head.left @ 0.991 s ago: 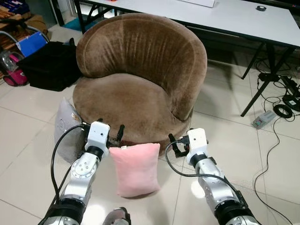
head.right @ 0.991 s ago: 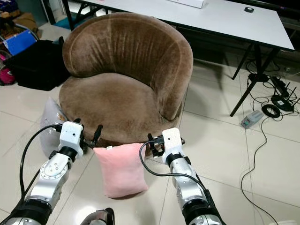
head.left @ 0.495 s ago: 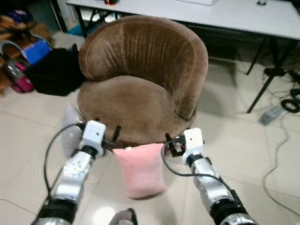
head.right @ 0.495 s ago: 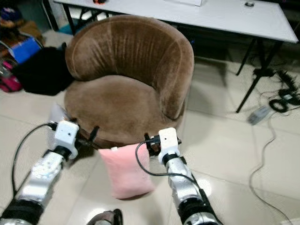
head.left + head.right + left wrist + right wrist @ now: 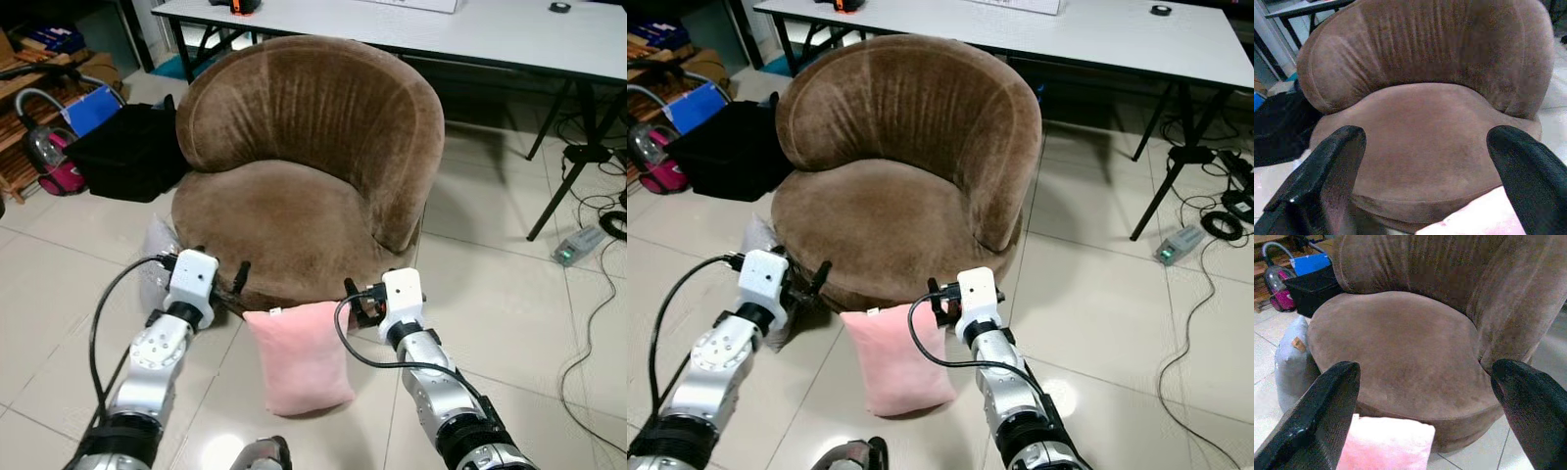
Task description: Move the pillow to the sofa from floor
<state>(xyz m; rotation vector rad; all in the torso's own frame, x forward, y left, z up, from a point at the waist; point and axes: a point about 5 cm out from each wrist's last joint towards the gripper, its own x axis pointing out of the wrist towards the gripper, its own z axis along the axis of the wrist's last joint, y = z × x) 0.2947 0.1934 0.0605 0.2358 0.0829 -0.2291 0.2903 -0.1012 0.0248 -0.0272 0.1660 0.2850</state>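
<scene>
Tiled floor, plush pink pillow

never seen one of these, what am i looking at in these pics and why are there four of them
This is a walking humanoid robot with two silver arms. Each ends in a tool of two long black fingers. Two pictures come from a stereo camera on its head, looking down, so they show the same scene. The other two come from cameras on its wrists, looking out between each tool's fingers.

In front stands a round brown sofa. A pink pillow lies on the tiled floor, leaning against the sofa's base. A grey pillow sits by the sofa on the robot's left. Behind are a white table and a black bag.

The left tool and right tool are both open, hovering on either side of the pink pillow's top. Nothing is held.
</scene>
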